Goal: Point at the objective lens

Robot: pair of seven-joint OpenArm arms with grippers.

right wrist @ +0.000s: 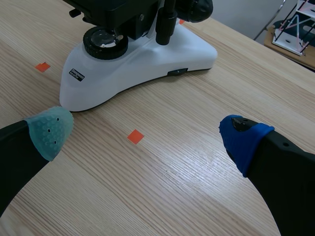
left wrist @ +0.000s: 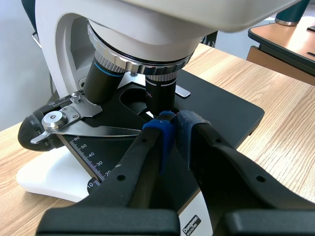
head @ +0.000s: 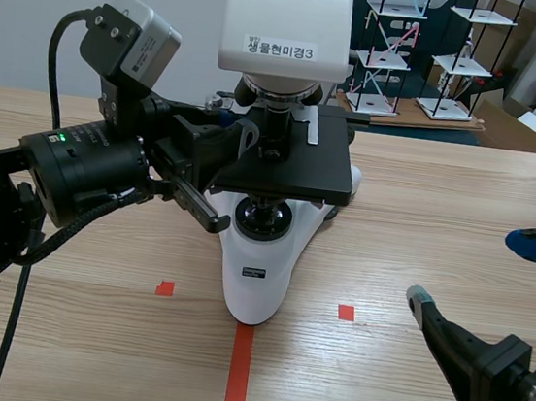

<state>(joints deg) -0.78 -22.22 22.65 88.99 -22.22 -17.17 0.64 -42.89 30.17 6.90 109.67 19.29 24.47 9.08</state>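
Left arm's black gripper point(left wrist: 172, 122), fingers pressed together, empty, one blue and one grey tip just beside the short black objective lens point(left wrist: 160, 96).

The left arm point(head: 76, 172) was black, with a ribbed cylindrical joint, a small green light point(head: 58, 137), a silver-grey camera box point(head: 131, 37) and black cables point(head: 54, 67). On the left gripper point(left wrist: 174, 123) the fingers point(left wrist: 142, 167) were thick, black and pitted with small round holes, with one blue and one grey tip. The right gripper point(right wrist: 147, 135) had one grey-green dotted pad point(right wrist: 49, 130) and one blue pad point(right wrist: 242, 140).

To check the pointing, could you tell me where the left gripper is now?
Left wrist view: the shut left gripper is over the microscope stage, tips at the lower end of the objective lens.
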